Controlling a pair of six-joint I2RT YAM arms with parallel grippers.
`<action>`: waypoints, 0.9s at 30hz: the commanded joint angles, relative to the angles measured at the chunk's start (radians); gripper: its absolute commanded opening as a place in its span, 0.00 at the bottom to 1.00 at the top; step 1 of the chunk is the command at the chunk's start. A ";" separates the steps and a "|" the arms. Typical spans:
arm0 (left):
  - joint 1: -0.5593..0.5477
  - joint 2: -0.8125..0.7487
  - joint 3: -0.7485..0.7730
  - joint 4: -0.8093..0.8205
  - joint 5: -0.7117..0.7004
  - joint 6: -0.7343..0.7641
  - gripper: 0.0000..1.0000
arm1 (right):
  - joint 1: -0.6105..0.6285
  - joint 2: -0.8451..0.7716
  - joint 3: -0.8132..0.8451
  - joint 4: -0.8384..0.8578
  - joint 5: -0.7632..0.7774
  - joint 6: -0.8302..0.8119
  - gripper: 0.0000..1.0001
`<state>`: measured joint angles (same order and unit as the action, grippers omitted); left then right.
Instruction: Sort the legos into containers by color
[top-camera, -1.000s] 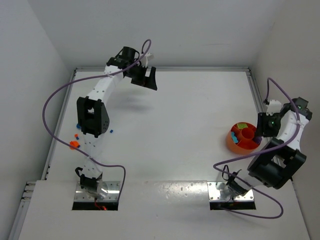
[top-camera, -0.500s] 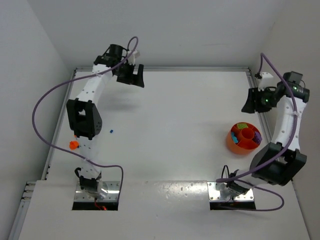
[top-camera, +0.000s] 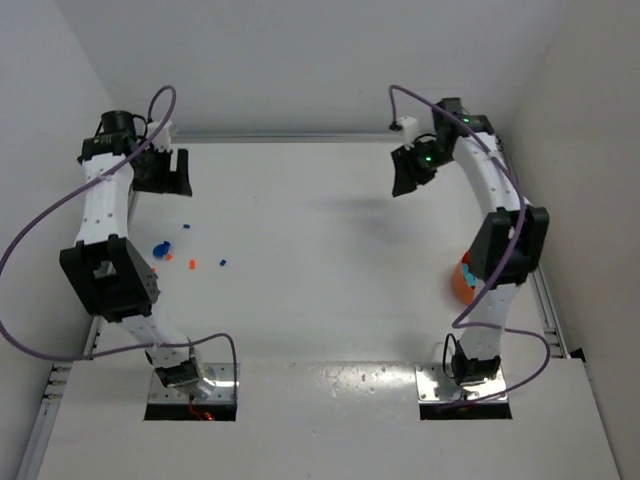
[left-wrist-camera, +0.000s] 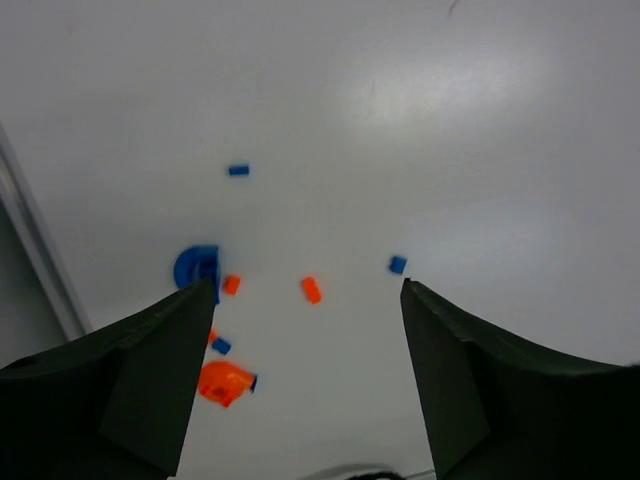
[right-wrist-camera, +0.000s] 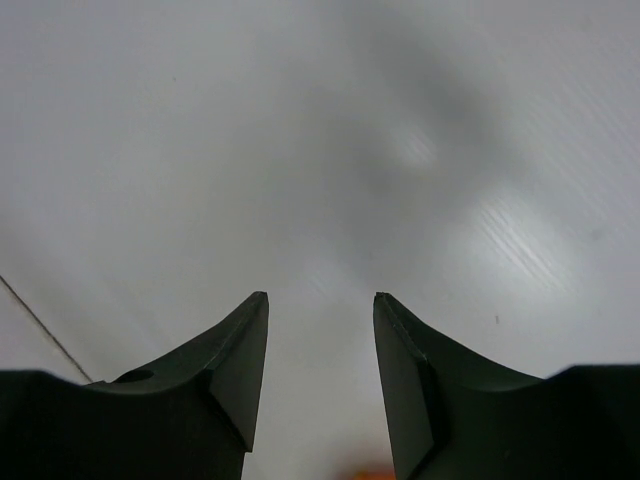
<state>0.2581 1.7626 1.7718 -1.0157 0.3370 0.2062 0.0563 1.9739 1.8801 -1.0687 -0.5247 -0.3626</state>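
Note:
Several small legos lie loose on the left of the table: a blue curved one (top-camera: 160, 247) (left-wrist-camera: 197, 266), orange ones (top-camera: 192, 264) (left-wrist-camera: 311, 290) and small blue ones (top-camera: 222, 264) (left-wrist-camera: 397, 264). A larger orange piece (left-wrist-camera: 225, 382) lies nearest the arm's base. My left gripper (top-camera: 168, 174) (left-wrist-camera: 306, 284) hangs open, high over the back-left corner, holding nothing. My right gripper (top-camera: 406, 172) (right-wrist-camera: 320, 296) is open and raised over bare table at the back right. The orange bowl with the containers (top-camera: 461, 282) shows only as a sliver behind the right arm.
White walls close the table on the left, back and right. A metal rail (top-camera: 330, 137) runs along the back edge and another (left-wrist-camera: 35, 250) along the left edge. Purple cables loop from both arms.
The left arm swung left to the back-left corner, uncovering the scattered legos. The right arm rose from beside the bowl and swung back and leftward, now hiding most of the bowl.

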 joint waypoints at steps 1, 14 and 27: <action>0.059 -0.185 -0.150 -0.031 -0.076 0.180 0.78 | 0.112 0.126 0.152 -0.030 -0.046 -0.033 0.47; 0.185 -0.195 -0.413 -0.011 -0.153 0.296 0.71 | 0.332 0.350 0.229 0.145 -0.080 0.094 0.47; 0.155 0.098 -0.286 0.135 -0.251 0.226 0.58 | 0.341 0.350 0.165 0.191 -0.061 0.137 0.47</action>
<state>0.4274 1.8194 1.4162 -0.9237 0.1108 0.4591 0.3958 2.3333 2.0514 -0.9127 -0.5766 -0.2344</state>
